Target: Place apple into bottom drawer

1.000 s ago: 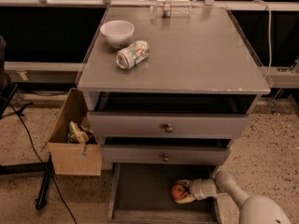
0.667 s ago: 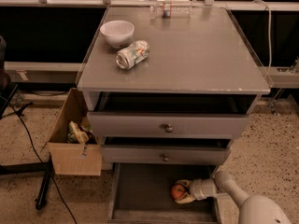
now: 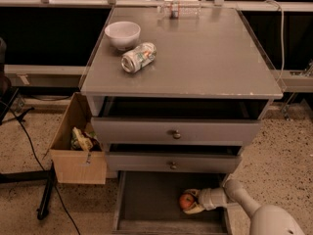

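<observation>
apple (image 3: 185,200) sits right of centre inside the bottom drawer (image 3: 146,199), my tool (image 3: 189,201) opening at it; middle drawer (image 3: 146,162) juts just above.

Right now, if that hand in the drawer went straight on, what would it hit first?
The apple: it sits right at the tip of the hand, which points left inside the bottom drawer.

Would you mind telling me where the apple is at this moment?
In the camera view, the apple is inside the open bottom drawer, right of its middle, with the gripper reaching in at it from the right.
</observation>
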Available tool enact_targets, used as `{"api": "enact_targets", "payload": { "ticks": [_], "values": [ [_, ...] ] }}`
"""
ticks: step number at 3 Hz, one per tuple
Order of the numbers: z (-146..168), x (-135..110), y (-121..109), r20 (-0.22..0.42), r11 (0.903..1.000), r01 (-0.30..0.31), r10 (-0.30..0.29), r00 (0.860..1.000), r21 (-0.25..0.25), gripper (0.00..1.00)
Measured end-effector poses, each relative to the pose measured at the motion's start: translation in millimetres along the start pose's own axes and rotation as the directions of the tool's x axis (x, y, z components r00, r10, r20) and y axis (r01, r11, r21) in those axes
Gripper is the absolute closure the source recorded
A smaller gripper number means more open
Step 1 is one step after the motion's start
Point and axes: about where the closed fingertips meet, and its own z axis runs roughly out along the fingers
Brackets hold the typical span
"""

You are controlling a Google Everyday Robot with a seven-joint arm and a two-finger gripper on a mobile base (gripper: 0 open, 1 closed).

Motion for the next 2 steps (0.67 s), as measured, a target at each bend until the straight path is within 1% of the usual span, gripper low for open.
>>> {"api": "enact_targets", "payload": {
  "ticks": [2],
  "values": [
    [0.1, 0.0, 0.1, 0.000, 1.0000, 0.000, 0.000, 1.000, 0.000, 0.14]
  ]
}}
